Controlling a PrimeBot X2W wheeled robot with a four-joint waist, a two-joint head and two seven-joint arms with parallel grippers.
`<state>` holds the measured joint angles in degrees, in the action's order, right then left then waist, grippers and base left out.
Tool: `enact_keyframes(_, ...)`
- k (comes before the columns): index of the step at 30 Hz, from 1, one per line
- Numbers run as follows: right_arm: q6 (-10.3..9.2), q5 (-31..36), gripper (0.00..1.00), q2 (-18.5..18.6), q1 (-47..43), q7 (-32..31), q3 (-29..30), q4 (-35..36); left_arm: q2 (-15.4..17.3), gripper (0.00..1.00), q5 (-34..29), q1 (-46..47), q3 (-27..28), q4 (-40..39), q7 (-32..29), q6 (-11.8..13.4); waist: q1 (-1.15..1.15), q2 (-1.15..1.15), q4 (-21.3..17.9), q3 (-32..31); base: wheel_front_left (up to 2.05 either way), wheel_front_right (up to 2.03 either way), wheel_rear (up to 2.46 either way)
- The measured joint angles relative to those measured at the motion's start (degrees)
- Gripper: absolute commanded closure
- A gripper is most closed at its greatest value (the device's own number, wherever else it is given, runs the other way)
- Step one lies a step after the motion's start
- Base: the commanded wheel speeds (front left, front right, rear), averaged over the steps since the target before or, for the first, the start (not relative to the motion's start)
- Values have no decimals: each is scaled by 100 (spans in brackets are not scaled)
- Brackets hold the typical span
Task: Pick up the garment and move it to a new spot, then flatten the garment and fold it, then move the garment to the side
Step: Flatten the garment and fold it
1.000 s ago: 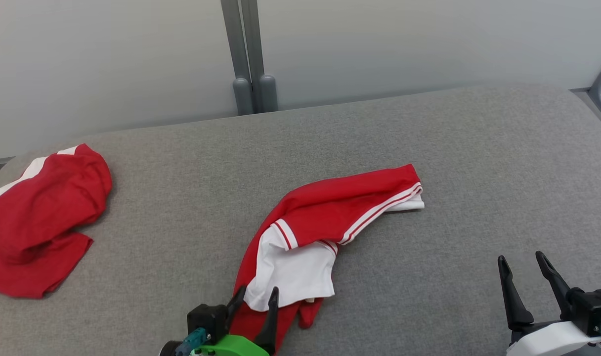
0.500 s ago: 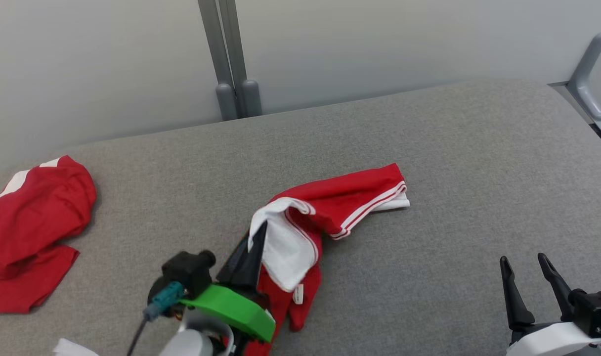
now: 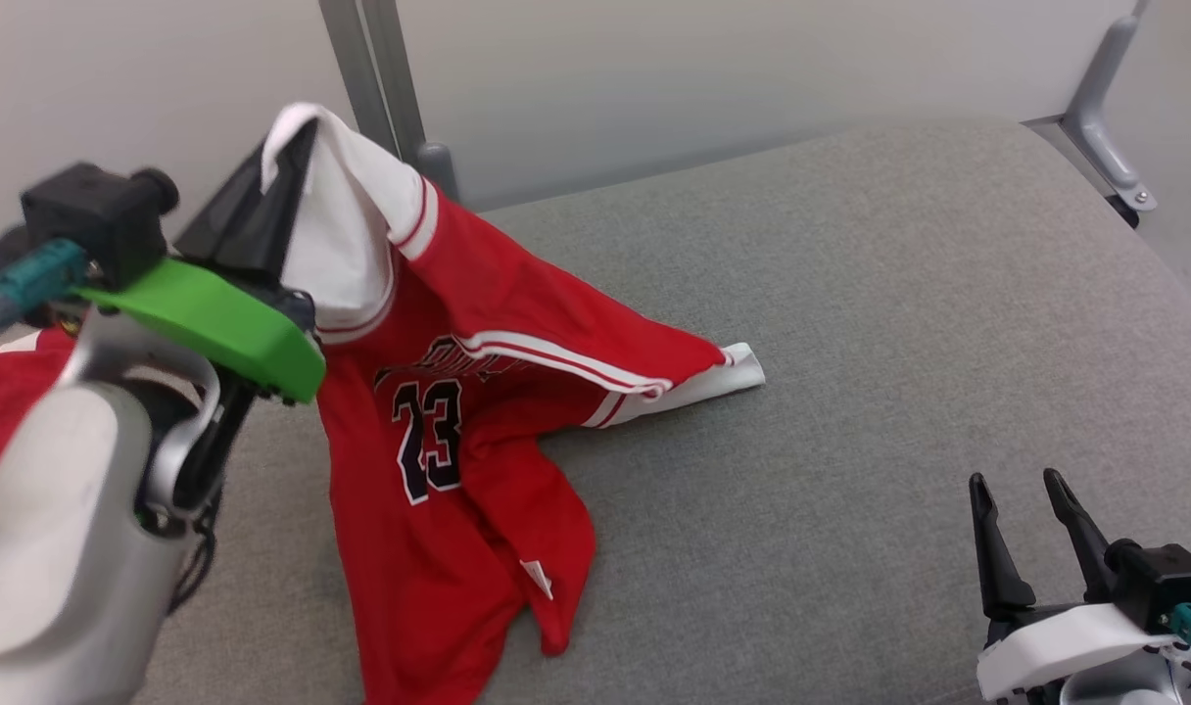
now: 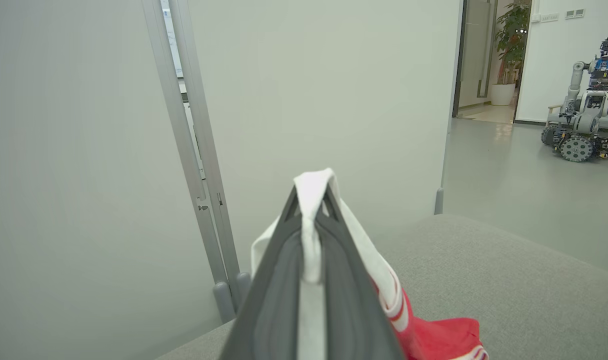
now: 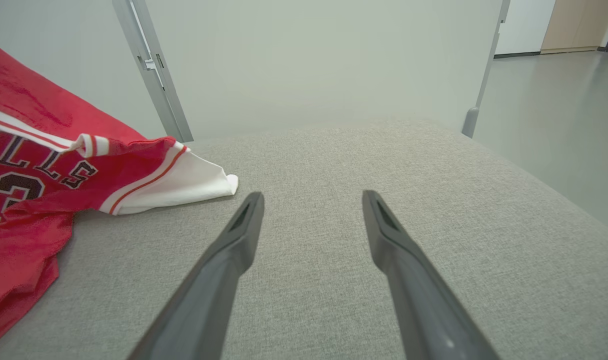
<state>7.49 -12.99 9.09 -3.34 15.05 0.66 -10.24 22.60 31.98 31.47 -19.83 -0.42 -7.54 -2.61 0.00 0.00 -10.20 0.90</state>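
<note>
Pickup half done: left jaws, upper left, pinch the garment [image 3: 439, 441] by its white edge, and a white sleeve lies mid-frame on the tabletop [image 3: 850, 392]. Right jaws, lower right, are spread and empty. Moving, flattening and folding remain.

There are two red shirts: one red jersey [image 3: 458, 431] with one number, 23, on it, and one other red shirt [image 3: 8, 377] at the far left. There is one grey bench [image 3: 850, 294]. There are two grippers, the left gripper [image 3: 287, 147] and the right gripper [image 3: 1014, 480], and each has two dark fingers [image 5: 224, 265]. Behind the bench stand two grey posts [image 3: 360, 59] side by side and one grey bracket [image 3: 1105, 98]. Far off are one other robot [image 4: 584, 115] and one potted plant [image 4: 509, 45].
</note>
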Motion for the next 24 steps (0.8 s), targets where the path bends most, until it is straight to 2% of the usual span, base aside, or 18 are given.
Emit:
enact_keyframes(4,0,-54,0,-86,200,0,-48,-29,240,100,-259,828,5,713,-78,-130,0,0,-168,215,0,0,0)
enact_keyframes(8,0,-110,0,-138,364,0,-63,-65,325,100,-517,1587,-177,1430,-23,-272,0,0,-350,477,0,0,0)
enact_keyframes(16,0,-234,0,-263,777,0,-134,-124,192,98,-1100,2897,-608,3088,543,-392,0,0,-745,1110,0,0,0)
enact_keyframes(17,0,-258,0,-282,823,0,-151,-140,181,76,-1147,2970,-645,3307,637,-393,0,0,-800,1184,0,0,0)
enact_keyframes(20,0,-286,0,-314,890,0,-162,-163,146,46,-1220,3112,-701,3864,949,-392,0,0,-964,1350,0,0,0)
enact_keyframes(21,0,-289,0,-315,890,0,-157,-180,114,0,-1232,3154,-701,4043,1061,-385,0,0,-1017,1398,0,0,0)
enact_keyframes(24,0,-286,0,-318,881,0,-143,-230,-35,0,-1176,3166,-654,4544,1174,-294,0,0,-1125,1469,0,0,0)
